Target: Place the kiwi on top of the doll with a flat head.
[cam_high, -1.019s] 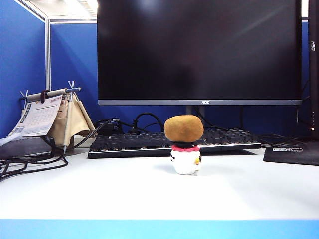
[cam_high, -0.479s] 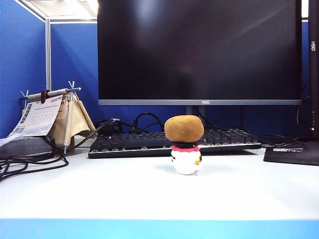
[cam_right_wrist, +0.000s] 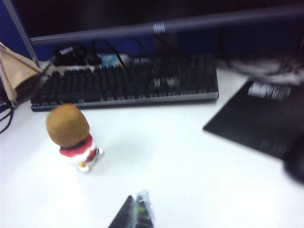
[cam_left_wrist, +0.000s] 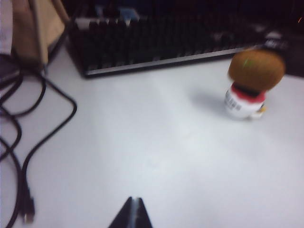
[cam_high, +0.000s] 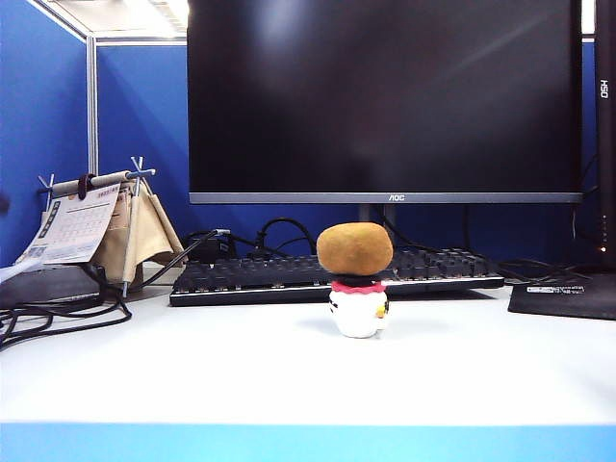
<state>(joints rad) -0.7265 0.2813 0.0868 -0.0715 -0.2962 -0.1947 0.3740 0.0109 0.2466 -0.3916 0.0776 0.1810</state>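
The golden-brown kiwi (cam_high: pixel 354 248) rests on the flat black cap of the small white doll (cam_high: pixel 358 310), which stands upright on the white desk in front of the keyboard. Both wrist views show the pair too: the kiwi (cam_left_wrist: pixel 256 70) on the doll (cam_left_wrist: pixel 243 100), and the kiwi (cam_right_wrist: pixel 67 125) on the doll (cam_right_wrist: pixel 80 154). My left gripper (cam_left_wrist: pixel 133 201) is shut and empty, well back from the doll over bare desk. My right gripper (cam_right_wrist: pixel 135 198) is also shut and empty, drawn back from the doll. Neither gripper shows in the exterior view.
A black keyboard (cam_high: pixel 327 274) lies behind the doll under a large monitor (cam_high: pixel 385 96). A desk calendar stand (cam_high: pixel 96 226) and loose black cables (cam_high: pixel 58 313) sit at the left. A black mouse pad (cam_high: pixel 568 294) lies at the right.
Nothing has moved in the exterior view; the kiwi stays balanced on the doll and no arm enters that view.
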